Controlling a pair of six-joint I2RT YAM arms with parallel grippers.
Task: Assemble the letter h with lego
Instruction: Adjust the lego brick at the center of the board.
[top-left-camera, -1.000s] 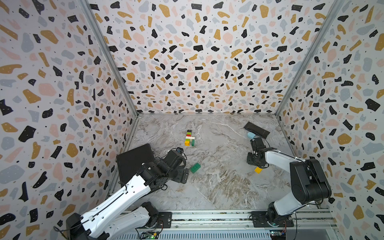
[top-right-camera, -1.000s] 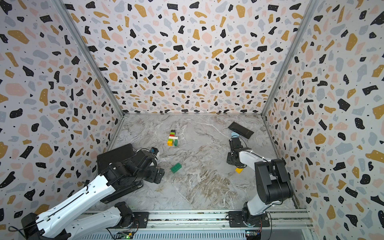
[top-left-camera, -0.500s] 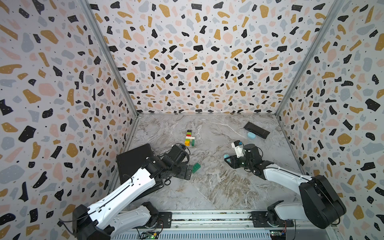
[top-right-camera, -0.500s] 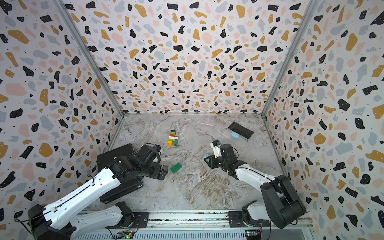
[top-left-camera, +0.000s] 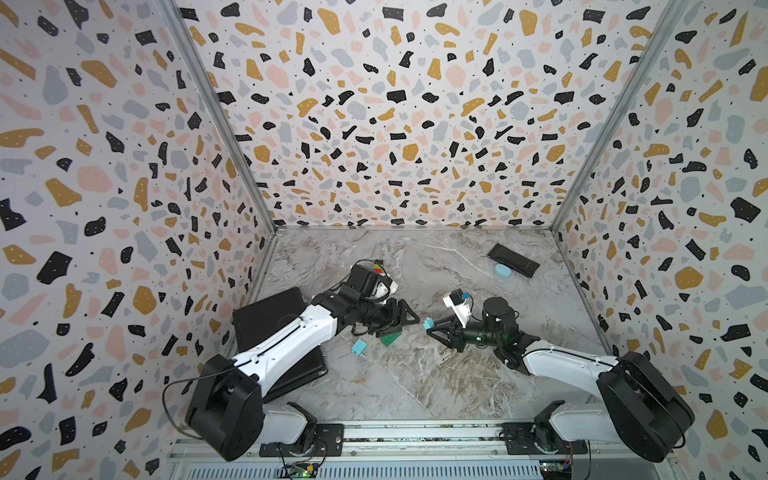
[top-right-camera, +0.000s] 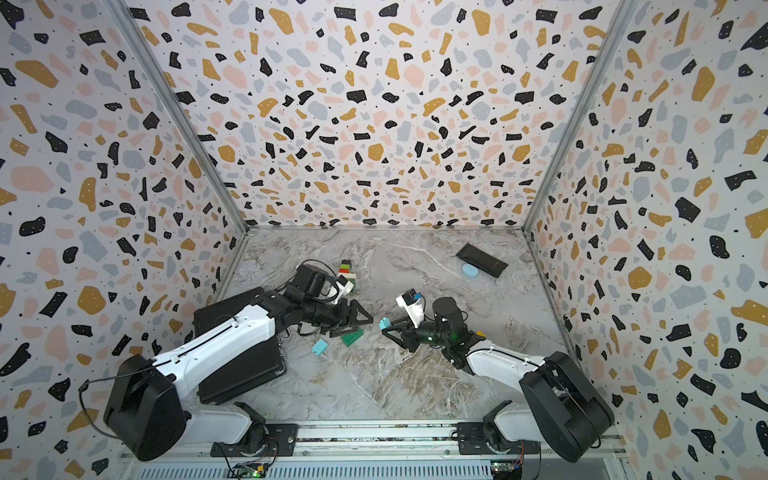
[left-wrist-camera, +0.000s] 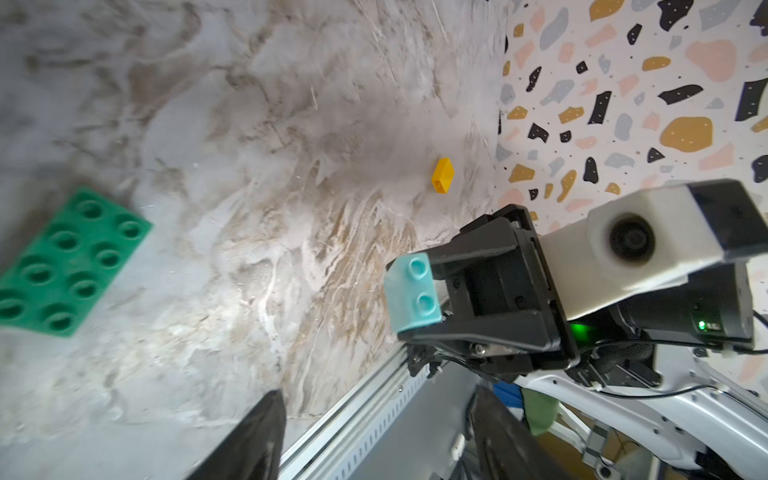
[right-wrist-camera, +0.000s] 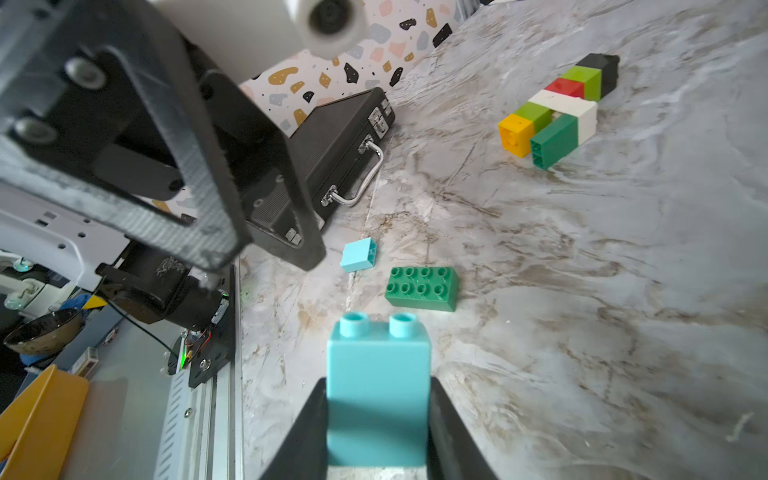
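Reaching above table twd centre, R gripper (right-wrist-camera: 377, 399) clamps light-blue brick (right-wrist-camera: 376, 365); L gripper (left-wrist-camera: 376, 399) jaws apart, empty.

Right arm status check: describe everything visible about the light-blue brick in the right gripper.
The light-blue brick is a tall block of smooth, glossy plastic with two hollow round studs showing at its far end. The right gripper clamps it between its black fingers, one on each opposite side face, studs pointing away from the wrist. In both top views the brick looks clear of the marble table; nothing else touches it.
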